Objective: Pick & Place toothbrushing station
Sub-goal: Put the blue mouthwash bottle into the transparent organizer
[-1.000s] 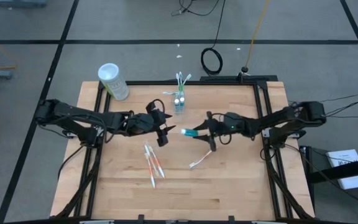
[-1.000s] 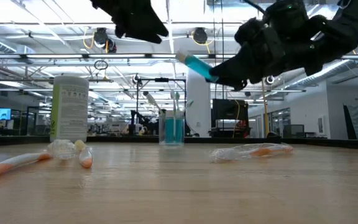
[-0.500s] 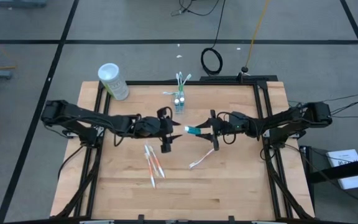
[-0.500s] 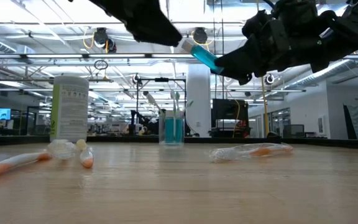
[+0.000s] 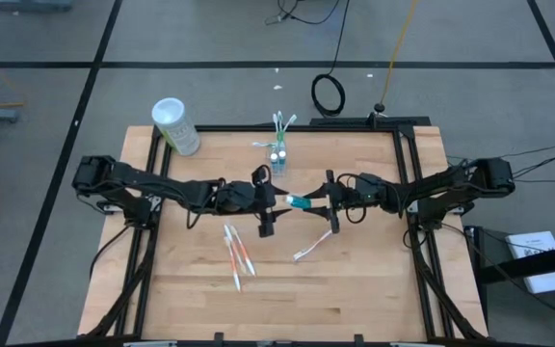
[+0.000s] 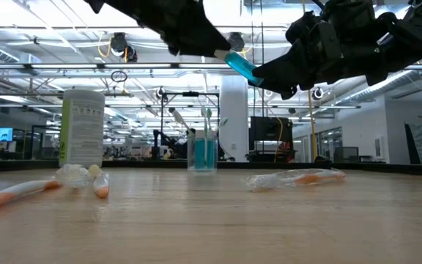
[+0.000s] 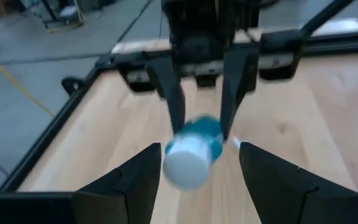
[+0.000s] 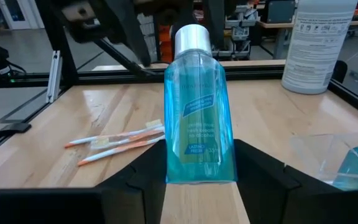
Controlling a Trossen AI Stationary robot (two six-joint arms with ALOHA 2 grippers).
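My right fingers (image 5: 308, 203) clench the small blue clear tube (image 5: 298, 202), cap leftward above the counter (image 5: 374, 289), because my left fingers (image 5: 276, 201), spread, bracket it for handover.

wooden table (image 5: 355, 280), toothbrushes (image 5: 236, 253), cup (image 5: 277, 159), canister (image 5: 175, 126)

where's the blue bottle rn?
High view: mid-table, in the air, the blue bottle is gripped by the right hand, its white cap toward the left hand, just short of the clear cup.
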